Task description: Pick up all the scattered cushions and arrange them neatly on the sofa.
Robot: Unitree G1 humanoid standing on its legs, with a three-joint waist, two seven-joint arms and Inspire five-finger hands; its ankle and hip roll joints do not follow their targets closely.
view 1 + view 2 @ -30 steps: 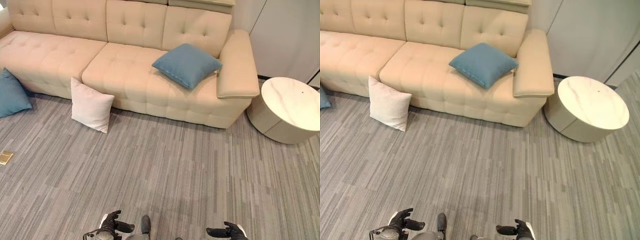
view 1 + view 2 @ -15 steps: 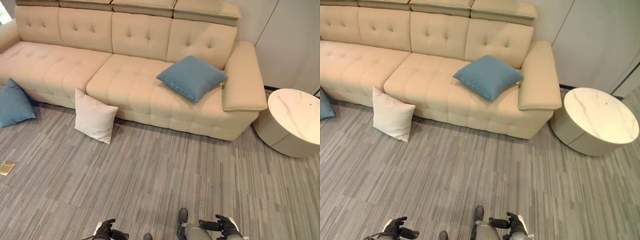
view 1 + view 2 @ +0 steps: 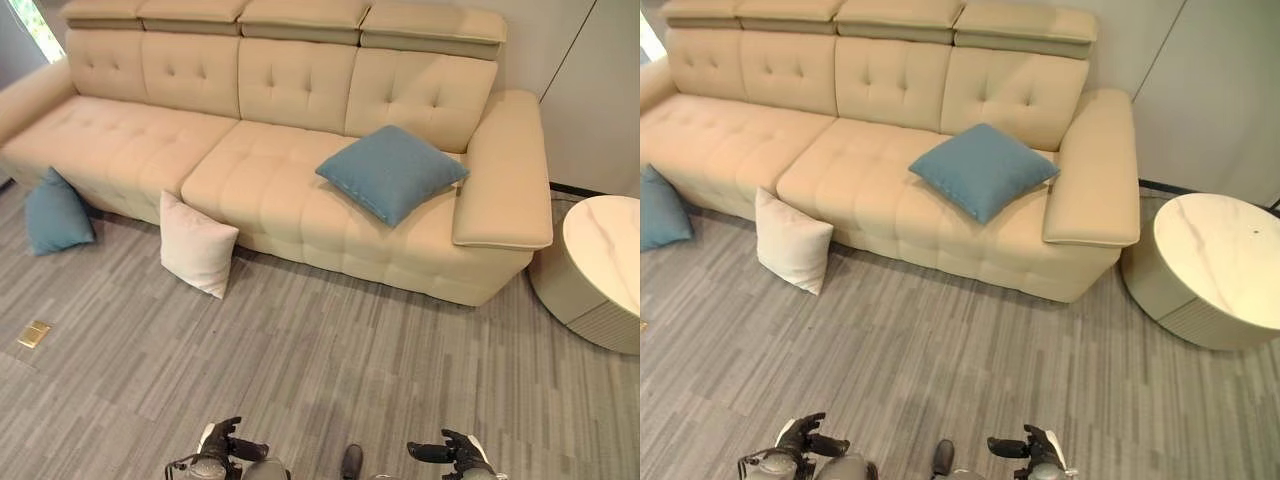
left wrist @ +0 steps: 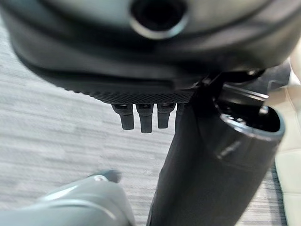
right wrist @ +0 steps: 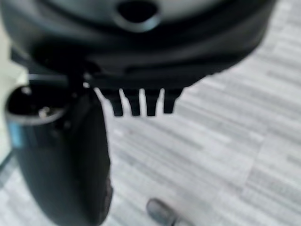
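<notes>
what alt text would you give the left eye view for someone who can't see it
A beige sofa holds one blue cushion near its right arm, while a white cushion and a second blue cushion lean against its front on the grey floor. The robot's empty left hand and right hand hang low.

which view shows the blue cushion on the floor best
The left eye view: the blue cushion on the floor shows whole there, leaning against the sofa front. In the right eye view the picture's edge cuts it off.
</notes>
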